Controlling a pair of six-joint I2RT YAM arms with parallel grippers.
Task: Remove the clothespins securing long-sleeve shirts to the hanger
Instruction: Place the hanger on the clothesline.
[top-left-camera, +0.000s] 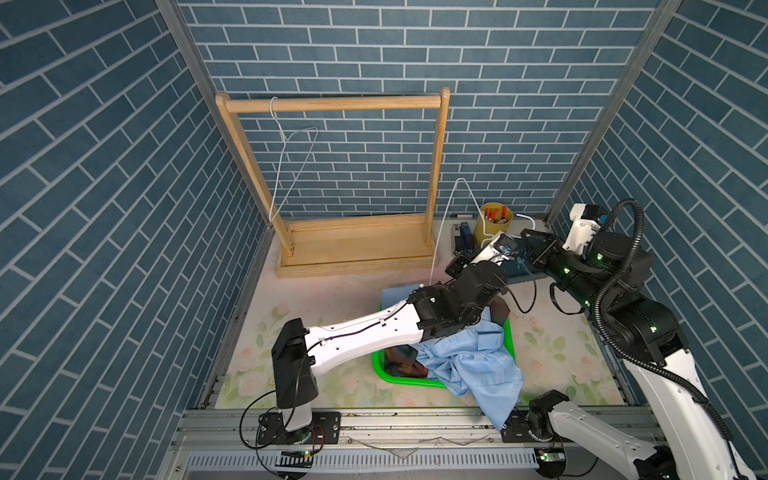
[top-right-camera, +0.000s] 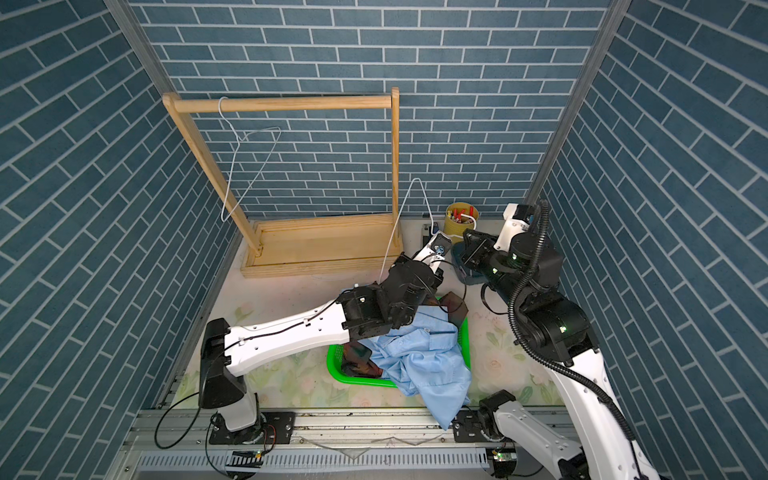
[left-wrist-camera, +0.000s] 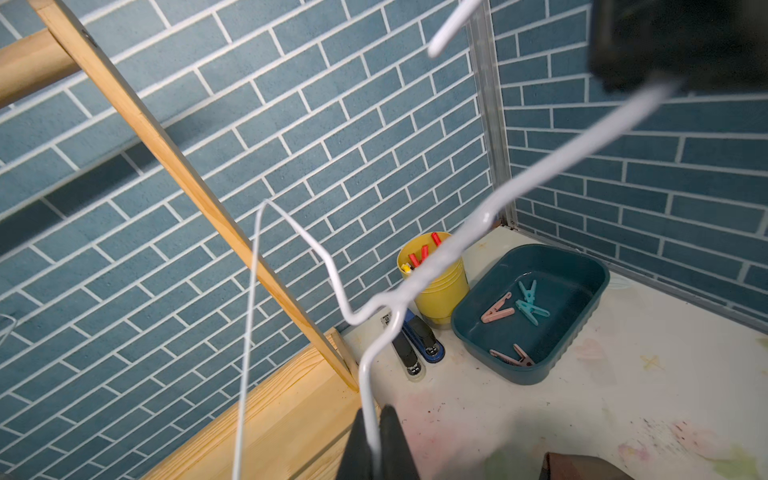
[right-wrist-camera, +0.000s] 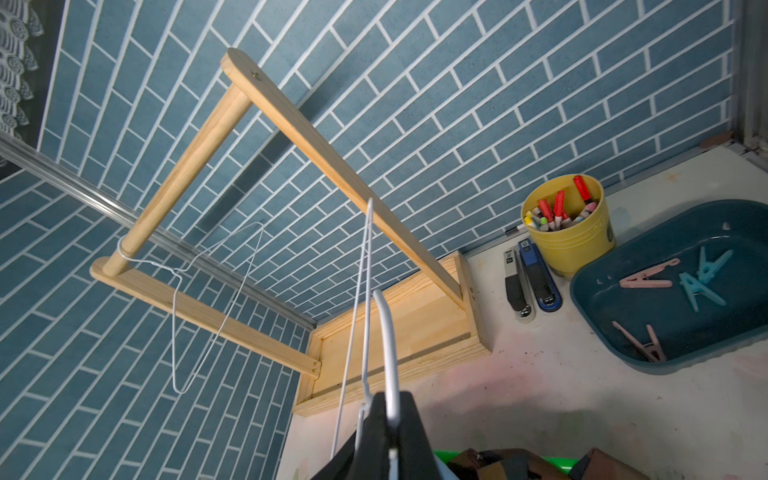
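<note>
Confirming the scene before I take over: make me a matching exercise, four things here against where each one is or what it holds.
Things: 1 pale blue collared shirt; 2 pink and teal plastic clothespins; 3 red markers; 4 left gripper.
Places: A yellow plastic cup; B shut on white wire hanger; C dark teal plastic tray; D draped over green plastic basket.
Pairs: 1-D, 2-C, 3-A, 4-B.

Blue brick-patterned walls (top-left-camera: 498, 62), floral tabletop (top-left-camera: 552, 345) (faded, stained), wooden rack (top-left-camera: 332, 104) at back.
</note>
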